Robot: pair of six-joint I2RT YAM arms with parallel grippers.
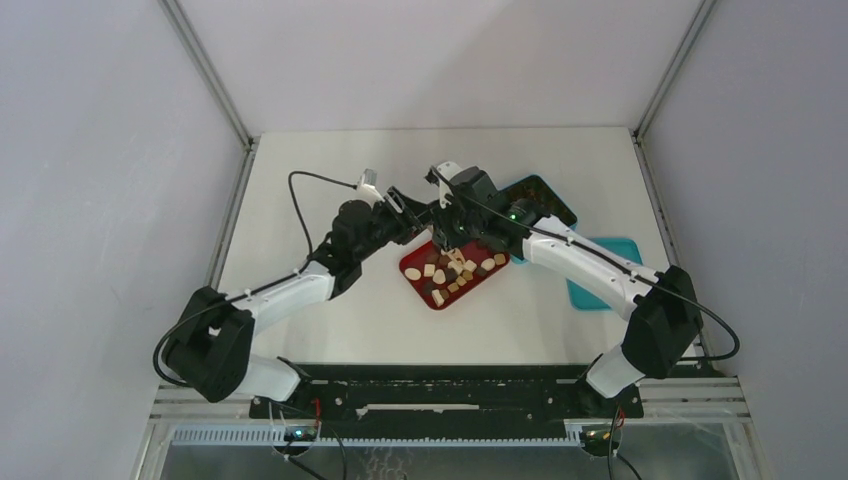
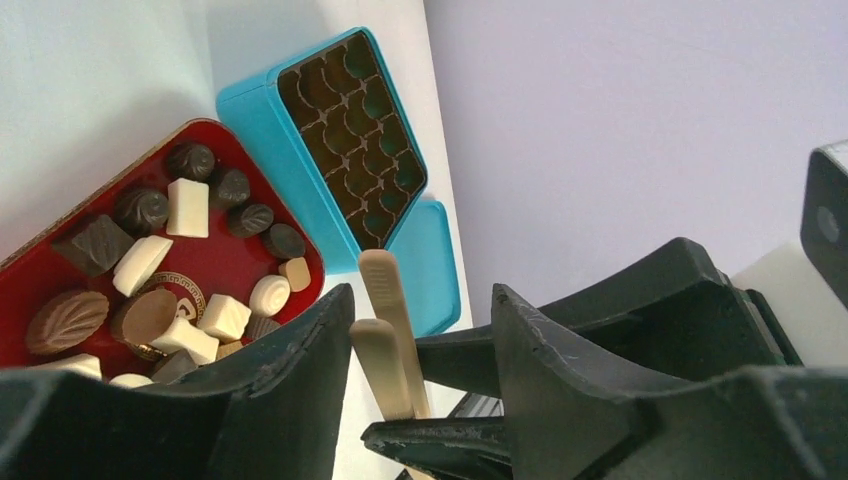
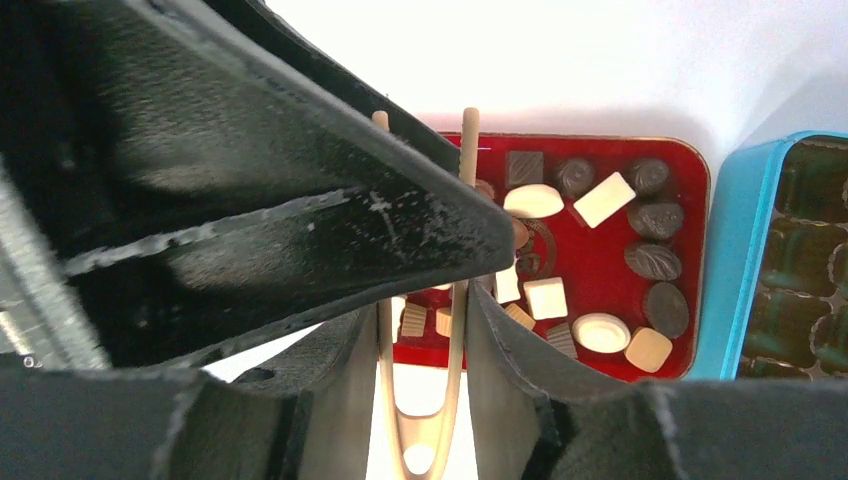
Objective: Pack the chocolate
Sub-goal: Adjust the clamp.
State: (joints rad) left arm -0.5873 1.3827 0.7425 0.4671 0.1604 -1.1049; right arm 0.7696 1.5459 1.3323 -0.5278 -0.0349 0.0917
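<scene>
The chocolate (image 1: 452,270) (image 2: 187,207) (image 3: 545,297), small dark, tan and cream pieces, lies loose in the red tray (image 1: 500,272) (image 2: 215,265) (image 3: 600,260). My right gripper (image 1: 447,232) (image 3: 422,300) is shut on the tan wooden tongs (image 3: 455,350) above the tray's far edge. Both tong arms (image 2: 385,340) point toward the tray. My left gripper (image 1: 415,215) (image 2: 422,300) is open astride them: one finger (image 2: 310,350) sits close beside an arm, the other stands well apart. Seen from the right wrist, a left finger (image 3: 300,200) crosses over the tongs.
A teal box (image 1: 520,185) (image 2: 260,120) (image 3: 735,250) with a dark brown grid insert (image 2: 355,130) of hollow cells stands just right of the tray. Its teal lid (image 1: 600,270) (image 2: 435,260) lies farther right. White walls close in the table on three sides.
</scene>
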